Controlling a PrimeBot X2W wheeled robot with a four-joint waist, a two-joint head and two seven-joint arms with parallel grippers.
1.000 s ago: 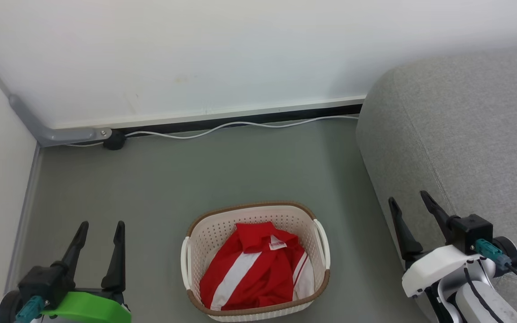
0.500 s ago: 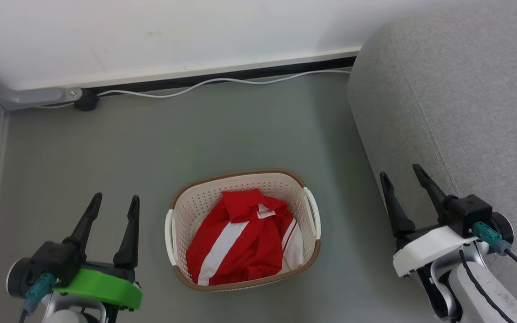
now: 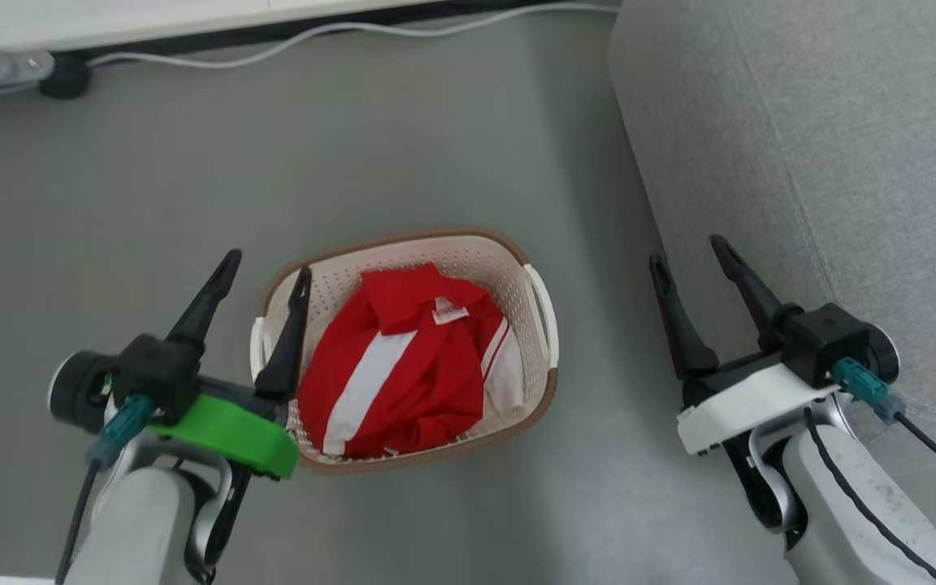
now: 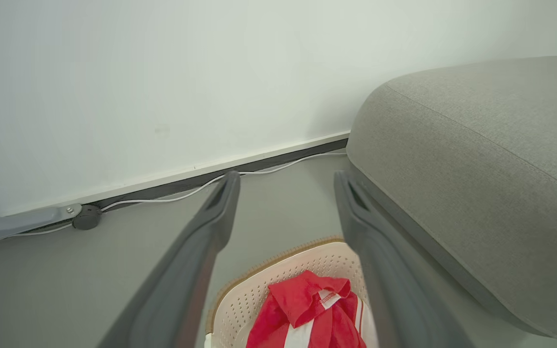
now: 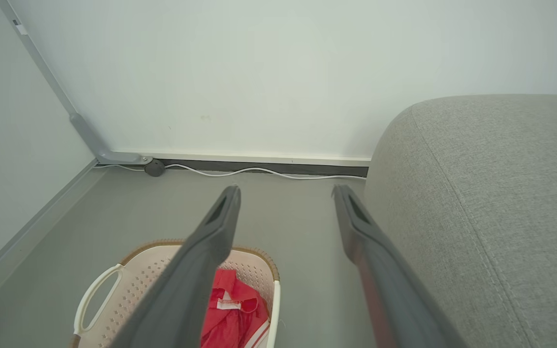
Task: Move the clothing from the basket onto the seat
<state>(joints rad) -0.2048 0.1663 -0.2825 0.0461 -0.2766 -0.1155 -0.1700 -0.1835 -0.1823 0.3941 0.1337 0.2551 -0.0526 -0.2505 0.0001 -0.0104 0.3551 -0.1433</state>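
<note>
Head view: red white-striped sports clothing (image 3: pixel 403 366) heaped in cream perforated plastic basket (image 3: pixel 480 264), looks soft, light, floppy; probably best pinched at bunched collar (image 3: pixel 403 294). Left claw (image 3: pixel 268 262) and right claw (image 3: pixel 685 249) gaping empty either side of basket.

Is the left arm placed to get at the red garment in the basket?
Probably yes: the open left claw hangs by the left rim of the basket, and the red garment lies uncovered, with nothing between them.
</note>
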